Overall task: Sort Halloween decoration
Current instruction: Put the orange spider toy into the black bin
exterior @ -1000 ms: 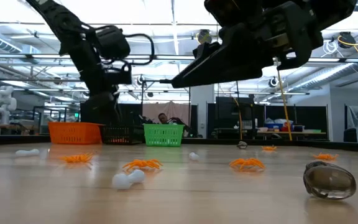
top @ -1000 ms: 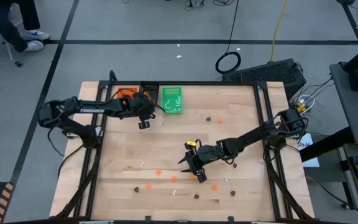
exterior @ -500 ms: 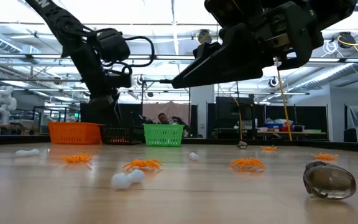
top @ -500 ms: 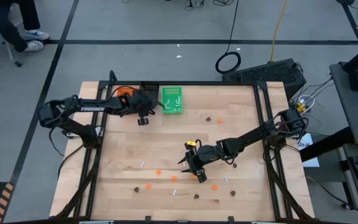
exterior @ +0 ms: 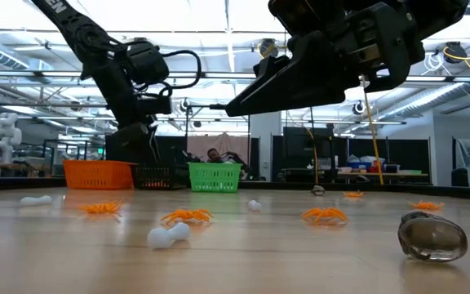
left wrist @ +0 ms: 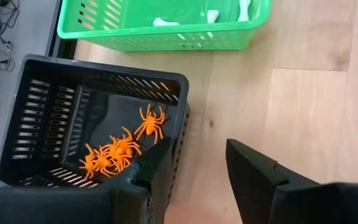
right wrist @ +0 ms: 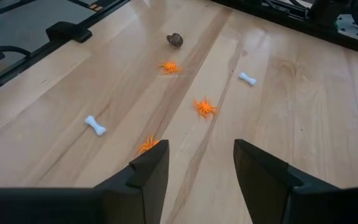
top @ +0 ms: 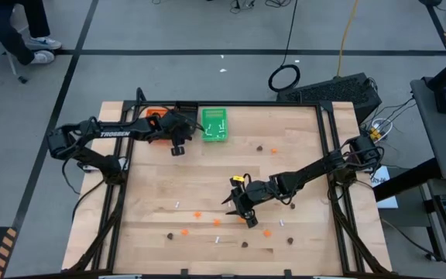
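Four leggy orange spiders [left wrist: 120, 149] inside slotted black plastic tray [left wrist: 48, 112].

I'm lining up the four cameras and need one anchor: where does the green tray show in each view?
High view: green tray at the table's far edge, just right of the left gripper.
Low view: far back, centre-left, right of the black tray.
Left wrist view: along the top edge, white bones inside.
Right wrist view: not in it.
Shared landmark: the black tray beside it.
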Controlling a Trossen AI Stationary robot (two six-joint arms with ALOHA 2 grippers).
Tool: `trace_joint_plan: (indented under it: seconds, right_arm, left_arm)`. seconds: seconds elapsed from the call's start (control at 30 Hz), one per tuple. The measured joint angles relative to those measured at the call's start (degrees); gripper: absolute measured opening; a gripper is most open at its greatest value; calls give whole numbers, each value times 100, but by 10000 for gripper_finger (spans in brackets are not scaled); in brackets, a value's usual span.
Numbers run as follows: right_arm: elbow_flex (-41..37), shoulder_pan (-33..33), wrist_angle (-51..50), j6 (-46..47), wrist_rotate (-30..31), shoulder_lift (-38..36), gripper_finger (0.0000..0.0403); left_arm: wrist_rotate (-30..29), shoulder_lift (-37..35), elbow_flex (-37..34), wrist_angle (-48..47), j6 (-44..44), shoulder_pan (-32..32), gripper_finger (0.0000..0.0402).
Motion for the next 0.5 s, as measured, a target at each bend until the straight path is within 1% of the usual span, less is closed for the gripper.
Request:
trace_joint_plan:
  seconds: [0.1,0.23,0.37,0.5]
  right_arm:
    - [0,2,2,0,-2,0,165]
    - [0,35,4,2,-2,0,165]
    - [0,90,-9,4,-2,0,165]
    - [0,101,-9,-10,-5,0,165]
  left_arm:
    - [-200,188,0,68,-21,-4,148]
    - [-621,441,0,16,-55,-90,148]
    - [-691,457,0,24,-90,-286,148]
    - [-777,457,0,32,-336,-439,148]
